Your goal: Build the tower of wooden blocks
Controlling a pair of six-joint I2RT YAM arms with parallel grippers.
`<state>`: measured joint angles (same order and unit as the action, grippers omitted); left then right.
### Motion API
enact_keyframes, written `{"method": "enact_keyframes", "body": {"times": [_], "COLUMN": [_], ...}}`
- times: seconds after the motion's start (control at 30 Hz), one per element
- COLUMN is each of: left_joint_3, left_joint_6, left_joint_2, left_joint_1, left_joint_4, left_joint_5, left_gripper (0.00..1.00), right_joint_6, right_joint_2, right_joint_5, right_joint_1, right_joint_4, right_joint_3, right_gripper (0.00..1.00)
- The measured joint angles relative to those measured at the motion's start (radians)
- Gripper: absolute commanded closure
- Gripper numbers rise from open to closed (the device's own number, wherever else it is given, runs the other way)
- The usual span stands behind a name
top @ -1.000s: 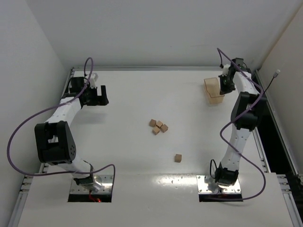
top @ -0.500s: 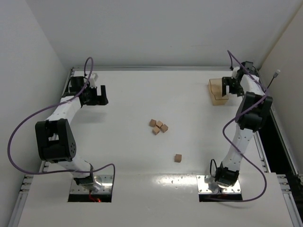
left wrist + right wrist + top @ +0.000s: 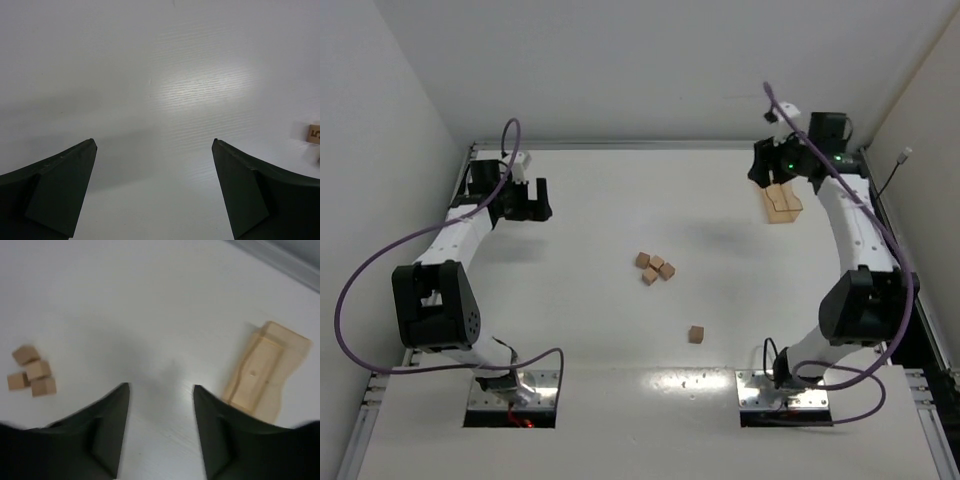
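Four wooden cubes (image 3: 657,263) in a cluster, fifth cube (image 3: 696,334) apart; left jaws and right jaws spread, empty.

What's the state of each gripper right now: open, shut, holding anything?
Left gripper: open, fingers wide apart, holding nothing.
Right gripper: open, holding nothing.

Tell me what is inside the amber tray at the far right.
Nothing shows inside the tray in the right wrist view; from above, the right gripper hides its far end.
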<state>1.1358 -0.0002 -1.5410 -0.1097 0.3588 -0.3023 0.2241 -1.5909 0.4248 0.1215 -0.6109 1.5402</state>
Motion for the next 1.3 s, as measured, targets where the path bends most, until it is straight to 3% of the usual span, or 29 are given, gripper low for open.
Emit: {"method": "enact_keyframes", "body": {"times": [0.03, 0.13, 0.33, 0.7, 1.03, 1.3], "left_joint_3": [0.000, 0.000, 0.000, -0.002, -0.002, -0.003], "left_joint_6": [0.000, 0.004, 0.013, 0.016, 0.019, 0.026], "left_joint_2": [0.003, 0.008, 0.014, 0.015, 0.019, 0.019], "left_joint_1": [0.006, 0.014, 0.017, 0.017, 0.016, 0.002], "left_joint_4": [0.000, 0.005, 0.011, 0.014, 0.013, 0.013], "left_joint_5": [0.001, 0.010, 0.055, 0.109, 0.147, 0.154], "left_gripper": [0.00, 0.00, 0.00, 0.00, 0.00, 0.00], "right_joint_6": [0.009, 0.023, -0.015, -0.041, -0.037, -0.002], "right_joint_2": [-0.008, -0.082, -0.277, -0.388, -0.447, -0.451], "right_joint_5": [0.002, -0.013, -0.188, -0.367, -0.352, -0.245], "right_joint_1": [-0.044, -0.172, -0.380, -0.563, -0.743, -0.837], "right_joint_4": [0.006, 0.003, 0.016, 0.065, 0.079, 0.032], "right_joint_3": [-0.022, -0.091, -0.141, -0.129, -0.164, -0.173], "right_gripper": [0.71, 1.00, 1.00, 1.00, 1.00, 1.00]}}
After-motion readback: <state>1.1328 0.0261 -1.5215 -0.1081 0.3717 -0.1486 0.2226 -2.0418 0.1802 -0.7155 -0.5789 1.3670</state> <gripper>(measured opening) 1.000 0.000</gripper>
